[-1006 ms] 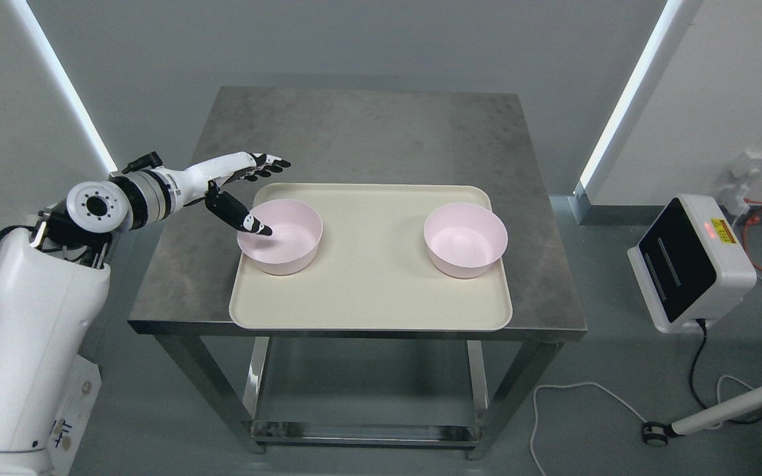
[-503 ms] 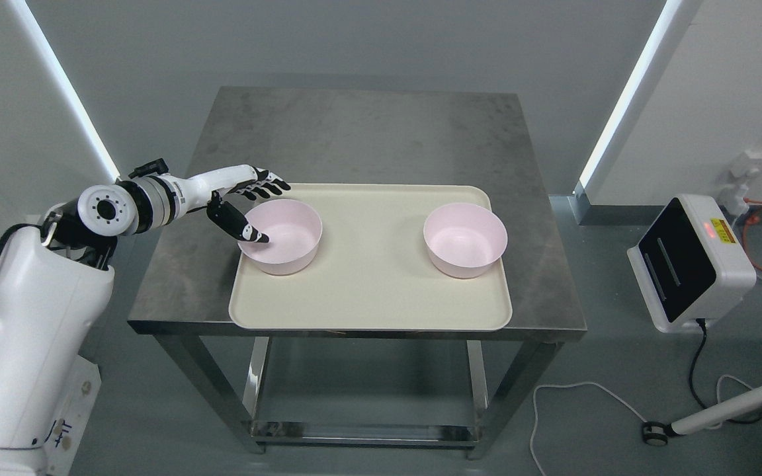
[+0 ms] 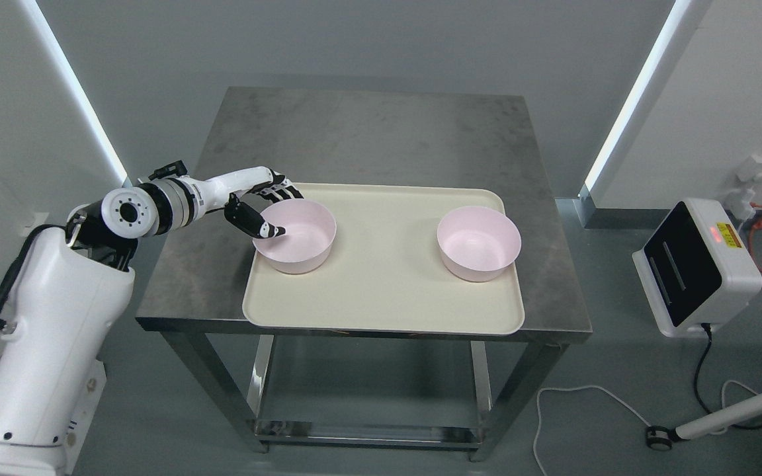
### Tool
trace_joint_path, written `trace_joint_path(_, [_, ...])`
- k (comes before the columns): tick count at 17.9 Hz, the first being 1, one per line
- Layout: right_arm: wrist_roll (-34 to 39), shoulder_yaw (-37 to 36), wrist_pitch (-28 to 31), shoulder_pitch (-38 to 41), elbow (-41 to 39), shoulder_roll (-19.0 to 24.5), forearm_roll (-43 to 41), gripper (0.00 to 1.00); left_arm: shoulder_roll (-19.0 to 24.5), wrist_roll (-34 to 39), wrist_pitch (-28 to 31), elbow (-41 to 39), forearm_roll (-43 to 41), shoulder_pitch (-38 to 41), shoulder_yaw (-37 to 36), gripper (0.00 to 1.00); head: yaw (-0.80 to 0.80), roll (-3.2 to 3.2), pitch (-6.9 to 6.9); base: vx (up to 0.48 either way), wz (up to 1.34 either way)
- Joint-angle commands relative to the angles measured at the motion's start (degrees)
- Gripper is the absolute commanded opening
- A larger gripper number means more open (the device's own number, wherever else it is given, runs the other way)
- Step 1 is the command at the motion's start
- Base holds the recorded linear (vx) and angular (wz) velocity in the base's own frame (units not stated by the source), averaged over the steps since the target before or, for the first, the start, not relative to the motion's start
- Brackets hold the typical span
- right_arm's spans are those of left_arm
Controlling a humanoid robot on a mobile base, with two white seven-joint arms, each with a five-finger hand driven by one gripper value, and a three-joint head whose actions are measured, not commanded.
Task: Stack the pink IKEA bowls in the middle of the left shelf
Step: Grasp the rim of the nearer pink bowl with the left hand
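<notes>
left hand: reaching in from the left, thumb dipping inside the rim of the left bowl, the other fingers sitting outside its back wall. It's straddling the rim, but whether it's actually pinching yet is hard to tell, looks pretty loose.

right hand: not showing anywhere.

bowls: both pink ones are sitting upright on the cream tray, well apart. The right bowl is untouched.

tabletop: steel, carrying the tray near its front edge.

step: looks like it's going for the grab on the first bowl, so the task is barely getting started, nothing's stacked.

next: probably squeezing thumb against fingers on that rim, then lifting straight up so the bowl isn't dragging the tray. No shelf is showing in this view.
</notes>
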Motion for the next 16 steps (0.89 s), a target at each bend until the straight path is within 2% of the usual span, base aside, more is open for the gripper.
trace_joint_path(1, [0.0,-0.6,0.1,1.7,-1.9,-1.0,0.0,1.00,-3.7,-0.3,0.0,1.9,-0.5,0.2,-0.7,0.47,0.00,0.00,0.00,0.001,0.02])
trace_joint_path(4, [0.0,-0.6,0.0,1.7,-1.9,-1.0,0.0,1.00,-5.6,0.1,-0.2,2.7,-1.7,0.2,0.8,0.42,0.00,0.00,0.00,0.002,0.04])
trace_joint_path(6, [0.0,-0.6,0.0,1.7,-1.9,-1.0,0.0,1.00,-6.4,1.4,-1.6,3.2,-1.7,0.0,2.0,0.29,0.00,0.00,0.00,0.003,0.05])
trace_joint_path(10, [0.0,-0.6,0.1,1.7,-1.9,-1.0,0.0,1.00,-6.4,1.4,-5.3,3.9,-1.7,0.0,4.0,0.13,0.00,0.00,0.00,0.004,0.06])
trace_joint_path(16, [0.0,-0.6,0.1,1.7,-1.9,-1.0,0.0,1.00,-6.3,1.4,-6.1,4.3,-1.7,-0.5,5.8,0.06,0.00,0.00,0.00,0.001,0.02])
